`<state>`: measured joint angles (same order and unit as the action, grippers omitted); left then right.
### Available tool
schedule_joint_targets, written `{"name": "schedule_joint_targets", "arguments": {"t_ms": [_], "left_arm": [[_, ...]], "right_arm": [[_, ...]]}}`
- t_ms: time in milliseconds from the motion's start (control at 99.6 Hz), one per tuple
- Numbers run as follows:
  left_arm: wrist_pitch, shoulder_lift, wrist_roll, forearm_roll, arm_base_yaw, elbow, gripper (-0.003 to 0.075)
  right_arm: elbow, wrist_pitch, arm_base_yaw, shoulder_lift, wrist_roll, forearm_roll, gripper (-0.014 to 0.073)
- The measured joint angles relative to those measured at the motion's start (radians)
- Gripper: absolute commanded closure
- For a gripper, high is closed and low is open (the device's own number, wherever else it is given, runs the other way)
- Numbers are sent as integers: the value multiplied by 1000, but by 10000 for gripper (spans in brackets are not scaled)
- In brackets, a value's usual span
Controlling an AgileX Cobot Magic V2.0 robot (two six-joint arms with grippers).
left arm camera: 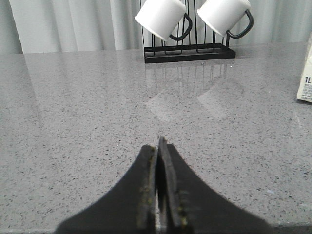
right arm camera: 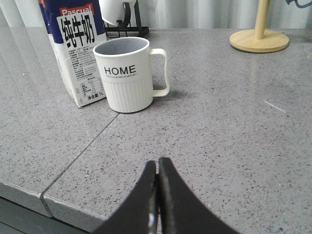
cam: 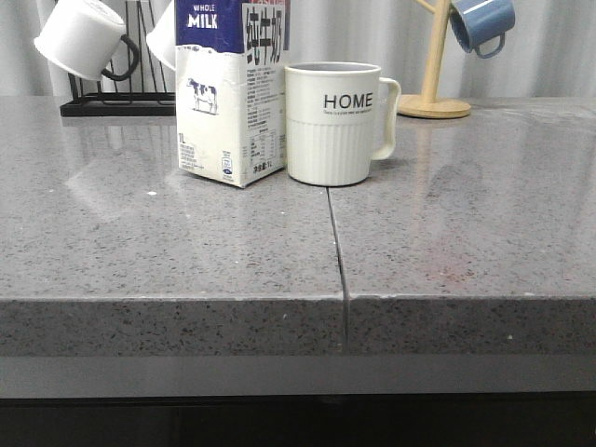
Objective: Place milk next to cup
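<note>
The milk [cam: 231, 88], a tall white carton with a dark blue top, a cow picture and black characters, stands upright on the grey counter [cam: 186, 251]. Right beside it on its right stands the cream ribbed cup [cam: 332, 121] marked HOME, handle pointing right. Both show in the right wrist view too, the milk [right arm camera: 75, 53] touching or almost touching the cup [right arm camera: 127, 74]. My right gripper [right arm camera: 157, 161] is shut and empty, well short of the cup over the counter's front part. My left gripper [left arm camera: 157, 142] is shut and empty; only a corner of the milk [left arm camera: 306, 78] shows there. Neither gripper appears in the front view.
A black wire rack [cam: 116, 98] holding white mugs [cam: 82, 37] with black handles stands at the back left. A wooden mug tree [cam: 433, 98] with a blue mug [cam: 482, 23] stands at the back right. A seam [cam: 337, 251] runs through the counter to its front edge.
</note>
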<state>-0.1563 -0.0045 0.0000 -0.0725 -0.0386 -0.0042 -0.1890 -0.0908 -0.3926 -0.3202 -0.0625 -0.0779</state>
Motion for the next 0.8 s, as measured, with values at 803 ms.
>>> {"name": "schedule_joint_targets", "arguments": {"t_ms": [803], "left_arm": [[0, 0, 0, 0, 0, 0, 741]], "right_arm": [[215, 83, 463, 252, 0, 123, 661]]}}
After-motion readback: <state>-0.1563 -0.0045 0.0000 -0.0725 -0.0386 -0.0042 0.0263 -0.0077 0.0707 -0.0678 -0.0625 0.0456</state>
